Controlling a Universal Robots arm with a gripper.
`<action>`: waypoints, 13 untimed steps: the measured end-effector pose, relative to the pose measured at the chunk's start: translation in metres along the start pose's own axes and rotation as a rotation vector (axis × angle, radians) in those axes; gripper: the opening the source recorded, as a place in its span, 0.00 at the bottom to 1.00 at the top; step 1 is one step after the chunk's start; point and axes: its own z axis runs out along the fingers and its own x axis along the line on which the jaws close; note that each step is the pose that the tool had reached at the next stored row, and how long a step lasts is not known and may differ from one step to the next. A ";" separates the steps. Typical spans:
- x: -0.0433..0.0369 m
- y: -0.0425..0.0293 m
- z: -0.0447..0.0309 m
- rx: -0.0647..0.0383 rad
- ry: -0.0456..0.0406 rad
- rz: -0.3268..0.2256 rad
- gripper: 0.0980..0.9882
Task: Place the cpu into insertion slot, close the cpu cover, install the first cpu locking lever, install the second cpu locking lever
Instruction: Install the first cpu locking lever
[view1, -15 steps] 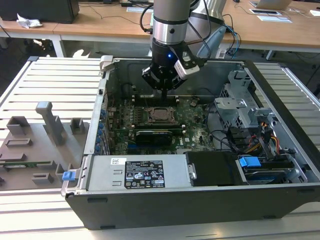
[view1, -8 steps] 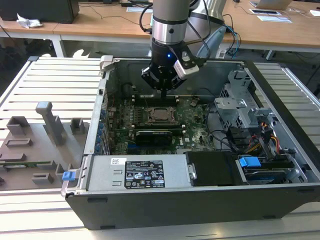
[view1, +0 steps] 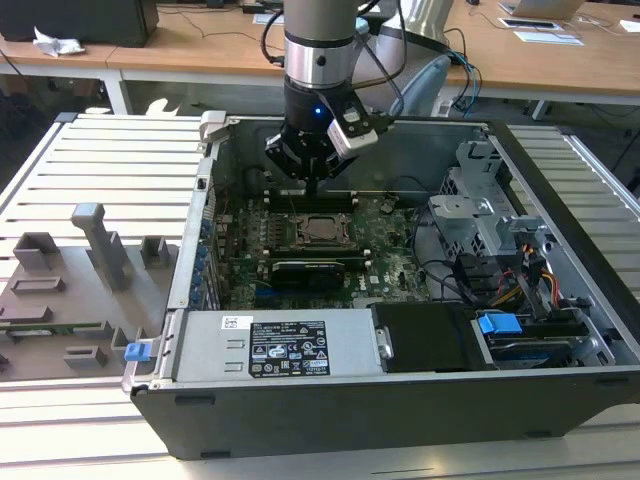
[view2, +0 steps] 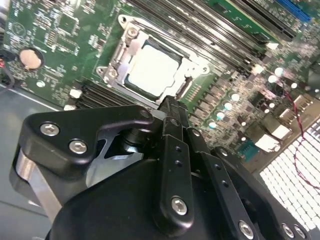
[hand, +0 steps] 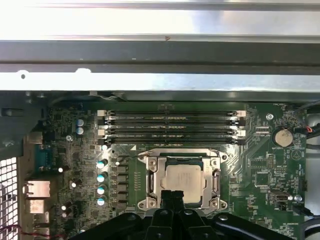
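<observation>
The cpu (hand: 182, 180) (view2: 152, 67) (view1: 319, 228), a silver-grey square chip, lies flat in the insertion slot (hand: 148, 202) on the green motherboard. The cpu cover (hand: 153, 176) (view2: 119, 55), a metal frame with a square window, lies down over the chip's edges. My gripper (hand: 173, 196) (view2: 170, 105) (view1: 312, 187) hangs just above the socket's edge, apart from the chip. Its black fingers (view2: 174, 150) are shut together with nothing between them. Whether the thin locking levers along the frame are latched I cannot tell.
Long black memory slots (hand: 170, 127) run beside the socket. A black card (view1: 310, 268), a power supply (view1: 285, 345) and a metal drive cage (view1: 480, 215) stand inside the open case. A coin battery (hand: 281, 137) sits on the board. Grey fixtures (view1: 70, 290) lie at the exterior view's left.
</observation>
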 end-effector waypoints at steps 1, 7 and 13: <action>0.0036 0.0000 -0.0001 0.000 0.0000 0.000 0.01; 0.0269 -0.0002 -0.0004 0.000 -0.0002 0.000 0.01; 0.0408 -0.0002 -0.0006 0.000 -0.0003 0.000 0.01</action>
